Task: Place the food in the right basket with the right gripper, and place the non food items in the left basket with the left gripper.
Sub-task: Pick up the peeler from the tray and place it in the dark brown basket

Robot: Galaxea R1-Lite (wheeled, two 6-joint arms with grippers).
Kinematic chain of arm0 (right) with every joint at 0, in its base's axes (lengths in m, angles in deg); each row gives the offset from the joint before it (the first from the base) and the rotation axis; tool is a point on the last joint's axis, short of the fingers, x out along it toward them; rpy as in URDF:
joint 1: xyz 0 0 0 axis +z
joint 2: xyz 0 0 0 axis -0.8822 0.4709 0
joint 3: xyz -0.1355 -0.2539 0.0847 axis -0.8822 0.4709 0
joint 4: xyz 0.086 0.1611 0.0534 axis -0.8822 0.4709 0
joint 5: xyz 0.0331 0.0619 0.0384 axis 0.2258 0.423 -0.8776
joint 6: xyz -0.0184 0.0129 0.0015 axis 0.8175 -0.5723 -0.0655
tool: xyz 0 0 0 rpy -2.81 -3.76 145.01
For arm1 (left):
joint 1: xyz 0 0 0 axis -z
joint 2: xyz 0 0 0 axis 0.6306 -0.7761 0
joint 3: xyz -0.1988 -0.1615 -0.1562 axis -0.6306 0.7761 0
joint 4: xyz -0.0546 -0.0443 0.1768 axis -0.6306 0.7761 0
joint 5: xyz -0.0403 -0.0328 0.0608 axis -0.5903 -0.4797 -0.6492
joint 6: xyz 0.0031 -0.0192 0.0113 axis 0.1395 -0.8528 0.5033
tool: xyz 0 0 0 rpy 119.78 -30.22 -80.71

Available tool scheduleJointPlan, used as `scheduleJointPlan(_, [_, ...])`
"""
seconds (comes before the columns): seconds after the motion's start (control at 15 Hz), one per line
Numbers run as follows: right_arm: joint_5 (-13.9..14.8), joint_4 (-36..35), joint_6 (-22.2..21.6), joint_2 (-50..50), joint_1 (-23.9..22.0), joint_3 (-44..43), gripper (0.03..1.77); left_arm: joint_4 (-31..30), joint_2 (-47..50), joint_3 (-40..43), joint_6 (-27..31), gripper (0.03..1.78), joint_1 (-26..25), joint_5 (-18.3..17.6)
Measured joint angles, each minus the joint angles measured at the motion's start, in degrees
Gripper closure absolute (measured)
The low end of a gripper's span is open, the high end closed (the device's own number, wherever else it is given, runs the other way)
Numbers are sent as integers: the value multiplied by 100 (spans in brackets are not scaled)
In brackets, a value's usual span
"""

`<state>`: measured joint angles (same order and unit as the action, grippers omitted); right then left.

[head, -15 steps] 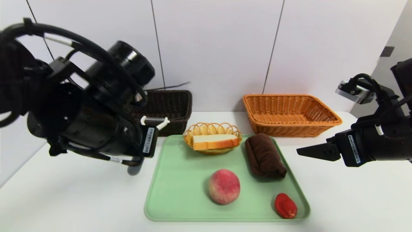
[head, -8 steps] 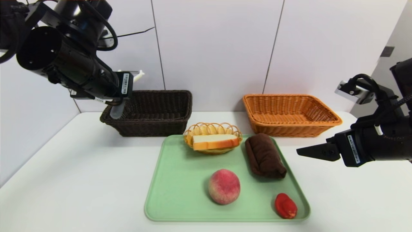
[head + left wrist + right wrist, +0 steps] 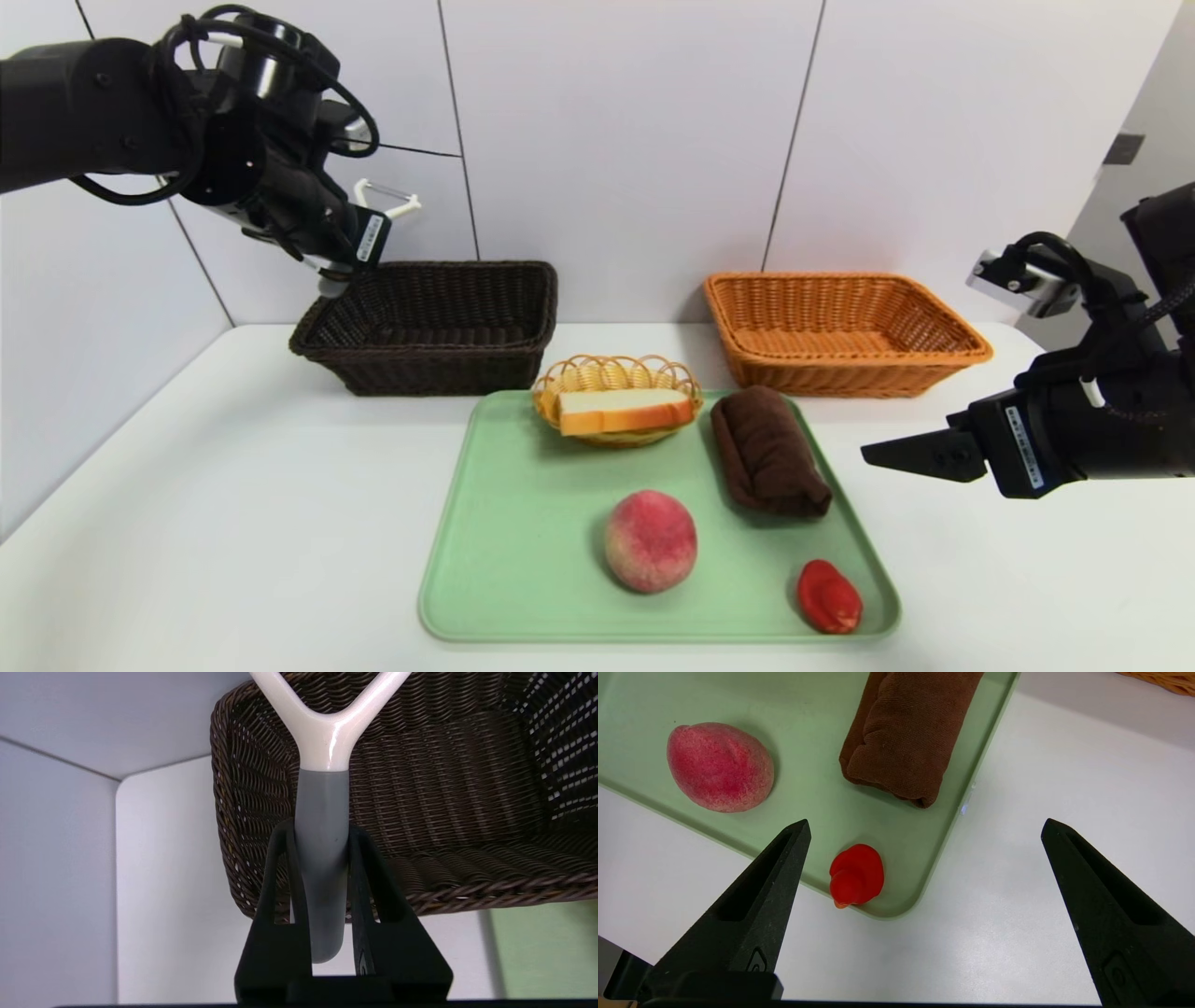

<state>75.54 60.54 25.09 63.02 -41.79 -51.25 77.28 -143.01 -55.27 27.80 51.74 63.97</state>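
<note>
The left tool is clamped on the grey handle of a peeler, a light, stiff utensil with a smooth handle (likely to pivot if pinched off-centre), so the mid-handle hold looks sound. It hangs above the near-left corner of the dark left basket. The right tool hovers spread wide and empty beside the green tray. There, the peach looks soft-skinned and wants a gentle hold across its middle; the brown towel is limp.
</note>
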Motion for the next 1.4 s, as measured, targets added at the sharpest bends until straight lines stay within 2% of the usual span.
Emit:
scheduleJointPlan(0.2, [91, 2, 0, -17, 0, 62, 9, -88, -227, -1, 1334, 154, -276, -562])
scheduleJointPlan(0.33, [149, 2, 0, -33, 0, 94, 9, -118, -364, 21, 2246, 154, -383, -798])
scheduleJointPlan(0.6, [149, -24, 1, -80, 0, 104, 9, -686, -703, 44, 3447, 154, -427, -842])
scheduleJointPlan(0.73, [149, -35, 0, -91, 0, 94, 9, -736, -846, 46, 3950, 154, -430, -842])
scheduleJointPlan(0.87, [149, -37, 0, -94, 0, 93, 9, -752, -979, 43, 4225, 154, -422, -844])
scheduleJointPlan(1.27, [146, -33, -7, -91, 0, 110, 9, -1000, -1232, 33, 4245, 154, -377, -855])
scheduleJointPlan(1.33, [149, -30, -10, -94, 0, 112, 9, -997, -1250, 35, 4239, 146, -377, -857])
scheduleJointPlan(1.4, [146, -28, -10, -96, 0, 115, 9, -1001, -1268, 35, 4230, 131, -374, -859])
